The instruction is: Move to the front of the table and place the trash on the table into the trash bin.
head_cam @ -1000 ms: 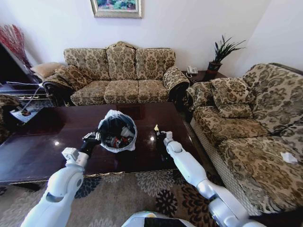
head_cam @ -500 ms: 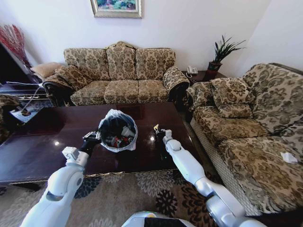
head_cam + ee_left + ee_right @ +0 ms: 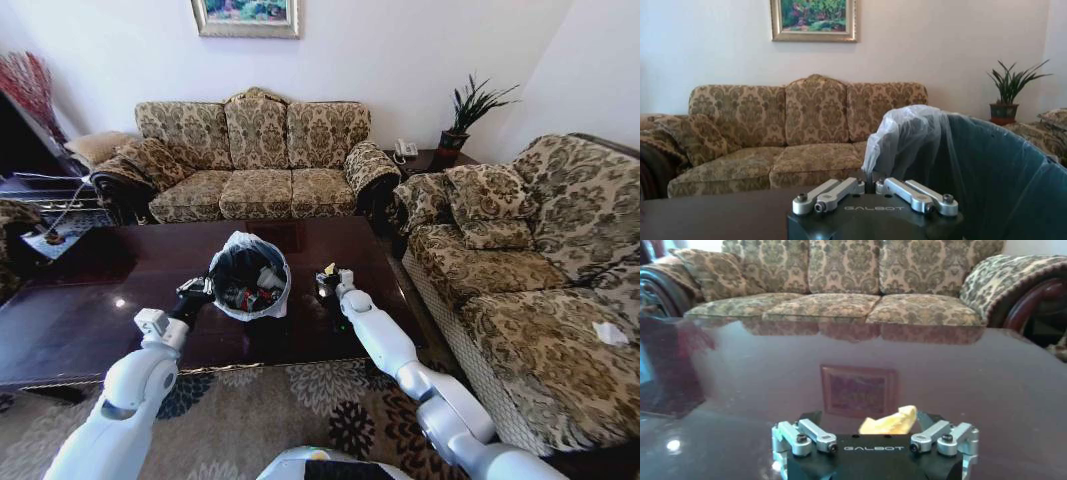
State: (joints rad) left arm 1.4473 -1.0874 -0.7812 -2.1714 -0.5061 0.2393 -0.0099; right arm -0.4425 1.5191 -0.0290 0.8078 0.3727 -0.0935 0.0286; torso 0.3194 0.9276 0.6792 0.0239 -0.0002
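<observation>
Two grippers are up over the table (image 3: 90, 300), one each side of the trash bin (image 3: 248, 277). Left gripper (image 3: 197, 290) is at the bin's left rim; in the left wrist view its fingers (image 3: 833, 192) are clenched on the edge of the translucent white liner bag (image 3: 903, 137), which is pulled up from the rim, w/ the bin's dark wall just beside. Right gripper (image 3: 331, 277) is just right of the bin, above the glossy top, not touching the bin. It's wide open around a pale yellowish scrap (image 3: 329, 269); in the right wrist view the scrap (image 3: 890, 421) sticks up between the two fingers (image 3: 803, 432), crumpled, w/ the tabletop below reflecting a framed picture.

Bin stands upright near the middle of the table, toward the front edge. Inside it: several bits of trash (image 3: 255, 290), red and white pieces, too small to sort out.

Behind the table is a patterned 3-seat sofa (image 3: 255, 150); a second matching sofa (image 3: 520, 260) is on the robot's right. Potted plant (image 3: 468, 110) sits in the corner betw. them, framed painting (image 3: 247, 17) on the wall above. Floral rug (image 3: 300, 400) under the table's front edge
</observation>
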